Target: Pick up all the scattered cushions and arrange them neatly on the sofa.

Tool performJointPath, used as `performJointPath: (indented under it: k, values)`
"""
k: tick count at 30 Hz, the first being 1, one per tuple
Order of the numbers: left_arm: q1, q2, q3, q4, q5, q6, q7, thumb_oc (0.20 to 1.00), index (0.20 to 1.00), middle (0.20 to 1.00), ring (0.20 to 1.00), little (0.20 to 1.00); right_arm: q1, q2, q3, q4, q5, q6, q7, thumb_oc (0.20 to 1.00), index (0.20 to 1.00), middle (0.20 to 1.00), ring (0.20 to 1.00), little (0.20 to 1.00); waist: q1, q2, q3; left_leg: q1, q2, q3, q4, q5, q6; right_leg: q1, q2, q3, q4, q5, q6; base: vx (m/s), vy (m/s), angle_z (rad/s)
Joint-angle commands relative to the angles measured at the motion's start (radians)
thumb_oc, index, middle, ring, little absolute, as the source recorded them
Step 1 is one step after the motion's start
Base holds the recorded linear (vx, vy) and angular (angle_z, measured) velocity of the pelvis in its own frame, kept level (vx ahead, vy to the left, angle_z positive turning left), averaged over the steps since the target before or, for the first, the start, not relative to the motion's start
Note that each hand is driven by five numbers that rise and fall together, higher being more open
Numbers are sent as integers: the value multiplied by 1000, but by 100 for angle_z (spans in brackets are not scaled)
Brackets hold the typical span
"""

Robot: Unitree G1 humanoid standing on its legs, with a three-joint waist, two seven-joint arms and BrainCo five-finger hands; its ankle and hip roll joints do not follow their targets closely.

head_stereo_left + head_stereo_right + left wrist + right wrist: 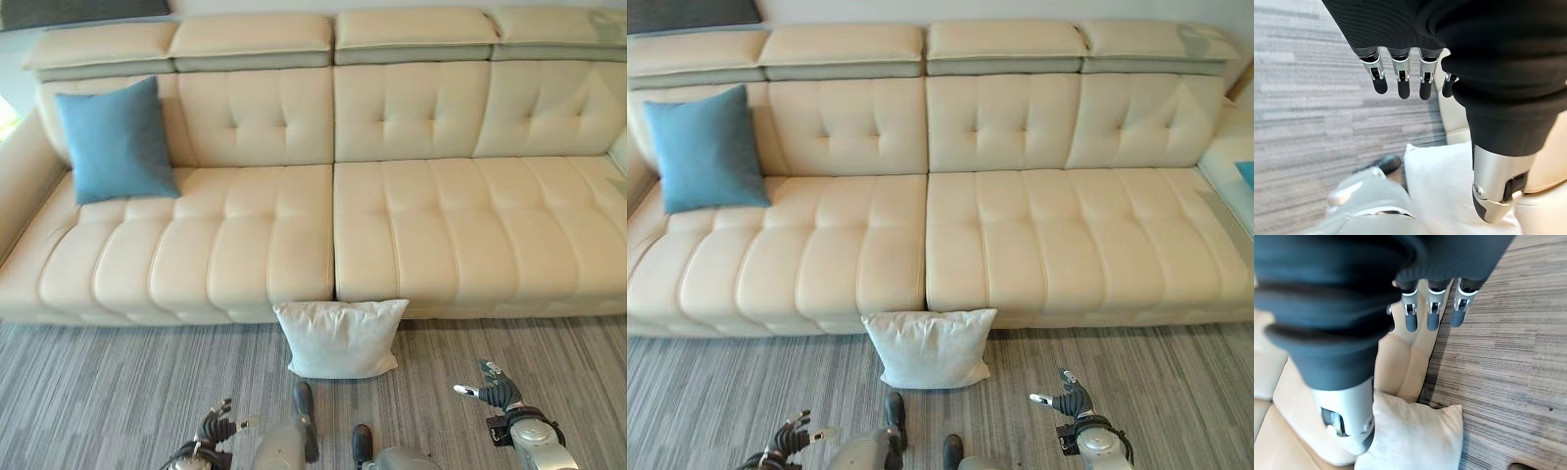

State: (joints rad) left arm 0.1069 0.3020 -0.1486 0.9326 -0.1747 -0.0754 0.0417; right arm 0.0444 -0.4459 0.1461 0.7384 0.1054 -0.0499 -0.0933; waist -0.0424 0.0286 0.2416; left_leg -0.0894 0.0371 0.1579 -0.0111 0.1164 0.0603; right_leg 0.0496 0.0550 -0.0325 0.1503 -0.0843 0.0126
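A white cushion (340, 338) stands on edge on the grey striped carpet (118, 392), leaning back against the front of the cream sofa (392, 225) right below the seam between the two seat sections. Its broad face is turned toward the robot, its top edge touches the sofa's lower front and runs parallel to it, and its long axis lies left to right, slightly wider at the top than at the bottom. A blue cushion (116, 142) already sits on the sofa at the far left end, propped upright against the backrest beside the armrest, tilted a little so one corner points up. The left hand (217, 428) hovers low over the carpet, left of the white cushion and apart from it; in its wrist view the fingers (1400, 83) hang straight and relaxed, grasping nothing. The right hand (495, 392) hovers to the right of the cushion, also clear of it, with its fingers (1432, 316) extended and loose, empty.
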Motion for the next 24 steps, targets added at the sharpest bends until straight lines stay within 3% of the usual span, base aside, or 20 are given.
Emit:
performJointPath:
  k: [1, 5, 7, 8, 16, 20, 24]
  values:
    - [-8, 53, 25, -35, 36, -21, 9, 1000, 1000, 1000, 1000, 1000, -6, -5, -1, -61, -35, -23, 8, 1000, 1000, 1000, 1000, 1000, 25, -55, -12, 23, -45, 15, 137, -178, -35, -161, -135, -40, 245, 53, 122, 70, 116, -42]
    - [-7, 67, 37, -44, 29, -27, 13, 1000, 1000, 1000, 1000, 1000, -11, 5, 10, -64, -36, -24, 11, 1000, 1000, 1000, 1000, 1000, 22, -51, -11, 62, -49, 3, 127, -199, -23, -208, -166, -65, 241, 57, 110, 94, 19, -4]
    - [-10, 71, 36, -40, 27, -29, 13, 1000, 1000, 1000, 1000, 1000, -17, 1, 10, -61, -32, -25, 8, 1000, 1000, 1000, 1000, 1000, 14, -47, -13, 78, -55, -17, 115, -204, -26, -223, -158, -52, 182, 55, 105, 117, -37, 12]
    - [-21, 76, 34, -35, 29, -30, 21, 1000, 1000, 1000, 1000, 1000, -20, -5, 13, -62, -30, -29, 5, 1000, 1000, 1000, 1000, 1000, 7, -55, -13, 87, -68, -32, 116, -212, -29, -230, -156, -35, 94, 72, 109, 74, -43, 8]
    - [-19, 91, 54, -34, 28, -35, 28, 1000, 1000, 1000, 1000, 1000, -18, -30, 14, -65, -57, -21, 1, 1000, 1000, 1000, 1000, 1000, 23, -74, -26, 79, -69, -39, 136, -225, -49, -162, -170, -64, 3, 80, 110, 57, -87, 24]
    - [-74, 125, 52, -44, -2, -41, 51, 1000, 1000, 1000, 1000, 1000, -79, -63, 51, -59, -74, -25, -17, 1000, 1000, 1000, 1000, 1000, 38, -79, 8, -8, -50, -53, 191, -226, -68, -202, -178, -101, 26, 64, 94, -101, -119, 23]
    - [-195, 163, 24, -75, -88, -67, 98, 1000, 1000, 1000, 1000, 1000, -216, -92, 96, -2, -51, -32, -66, 1000, 1000, 1000, 1000, 1000, 52, -73, 89, -205, -38, -84, 308, -225, -79, -374, -191, -123, 133, 45, 73, -279, -102, 21]
